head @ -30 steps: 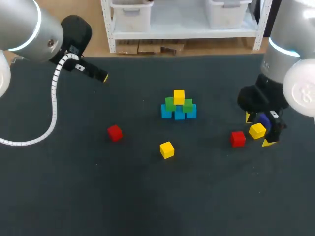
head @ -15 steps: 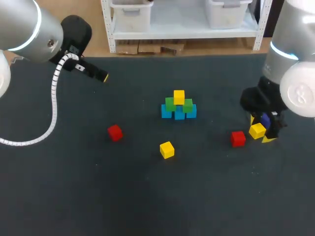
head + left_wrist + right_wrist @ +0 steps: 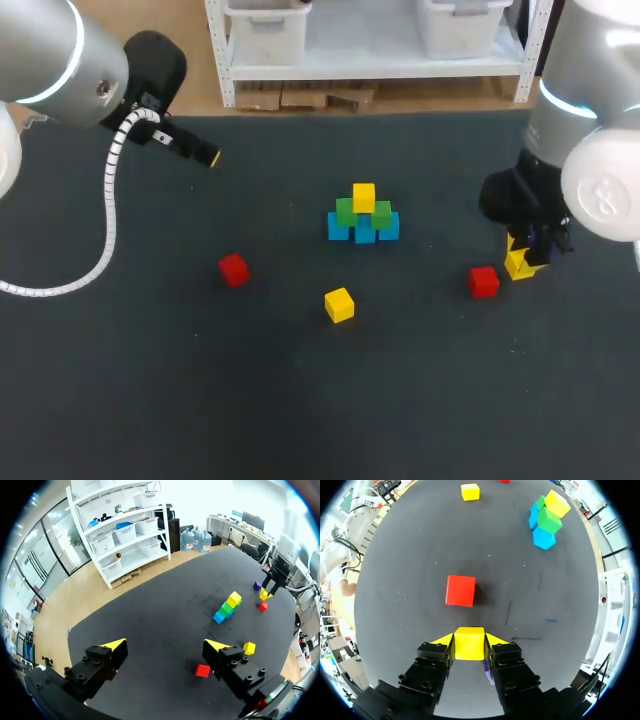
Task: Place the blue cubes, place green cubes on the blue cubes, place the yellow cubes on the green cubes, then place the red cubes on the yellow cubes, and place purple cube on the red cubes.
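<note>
Right gripper (image 3: pixel 469 641): closed on 1 yellow cube (image 3: pixel 469 647), both yellow-tipped fingers pressed to its opposite sides; whether the cube is clear of the dark table (image 3: pixel 300 400) cannot be told. Position: well to the right of the cube stack (image 3: pixel 362 217) and slightly nearer the robot. Purple cube (image 3: pixel 257 585): just beside this gripper, mostly hidden under it in the right wrist view. Red cube (image 3: pixel 460 590): 1 item, just ahead of the held yellow cube, on the side toward the stack, apart from it. Cube stack: near the table's middle; 3 blue cubes (image 3: pixel 364 234) in a row with small gaps at the base, 2 green cubes (image 3: pixel 346 211) on them, 1 yellow top cube (image 3: pixel 363 197) resting on the 2 green. Loose yellow cube (image 3: pixel 339 304): 1 item, on the robot's side of the stack, near it, slightly to its left. Second red cube (image 3: pixel 233 269): 1 item, left of the stack, somewhat nearer the robot. Left gripper (image 3: pixel 165 645): fingers spread wide, holding nothing; position well to the left of the stack and farther from the robot.
</note>
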Robot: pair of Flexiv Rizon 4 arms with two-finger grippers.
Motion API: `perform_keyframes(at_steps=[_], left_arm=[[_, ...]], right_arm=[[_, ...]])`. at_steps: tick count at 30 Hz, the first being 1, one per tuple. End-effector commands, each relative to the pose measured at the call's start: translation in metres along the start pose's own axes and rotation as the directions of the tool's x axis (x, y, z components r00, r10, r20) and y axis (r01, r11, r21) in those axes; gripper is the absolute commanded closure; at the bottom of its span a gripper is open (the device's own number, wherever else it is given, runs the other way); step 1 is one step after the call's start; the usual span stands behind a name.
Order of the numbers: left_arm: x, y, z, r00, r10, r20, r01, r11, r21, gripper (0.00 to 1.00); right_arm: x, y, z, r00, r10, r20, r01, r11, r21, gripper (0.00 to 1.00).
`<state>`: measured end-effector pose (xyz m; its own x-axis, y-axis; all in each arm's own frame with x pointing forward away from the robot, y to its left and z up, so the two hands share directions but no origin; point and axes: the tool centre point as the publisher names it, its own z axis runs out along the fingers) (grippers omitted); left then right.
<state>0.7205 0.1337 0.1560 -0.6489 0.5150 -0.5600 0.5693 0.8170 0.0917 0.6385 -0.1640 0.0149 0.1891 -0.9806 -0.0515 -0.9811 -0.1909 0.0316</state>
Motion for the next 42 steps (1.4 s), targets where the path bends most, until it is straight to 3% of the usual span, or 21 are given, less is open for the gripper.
perform_keyframes(at_steps=[1,7,15,22,28,42], left_arm=[[0.001,0.001,0.0,1.0,0.002,0.003,-0.002,1.0,0.005,0.0],[0.001,0.001,0.0,1.0,0.002,0.003,-0.002,1.0,0.005,0.0],[0.001,0.001,0.0,1.0,0.002,0.003,-0.002,1.0,0.005,0.0],[0.001,0.001,0.0,1.0,0.002,0.003,-0.002,1.0,0.005,0.0],[0.001,0.001,0.0,1.0,0.002,0.003,-0.002,1.0,0.005,0.0],[0.001,0.001,0.0,1.0,0.002,0.003,-0.002,1.0,0.005,0.0]], right_arm=[[-0.009,-0.008,-0.022,0.998,0.066,-0.015,-0.066,0.998,-0.002,1.0],[-0.029,-0.038,-0.062,0.986,0.165,0.014,-0.166,0.986,0.024,1.0],[-0.078,-0.079,-0.093,0.99,0.14,-0.006,-0.139,0.988,0.071,1.0],[-0.107,-0.11,-0.085,0.984,0.176,0.035,-0.177,0.983,0.037,1.0],[-0.118,-0.125,-0.074,0.973,0.226,0.054,-0.227,0.974,0.019,1.0],[-0.134,-0.133,-0.063,0.971,0.231,0.067,-0.231,0.973,0.002,1.0]])
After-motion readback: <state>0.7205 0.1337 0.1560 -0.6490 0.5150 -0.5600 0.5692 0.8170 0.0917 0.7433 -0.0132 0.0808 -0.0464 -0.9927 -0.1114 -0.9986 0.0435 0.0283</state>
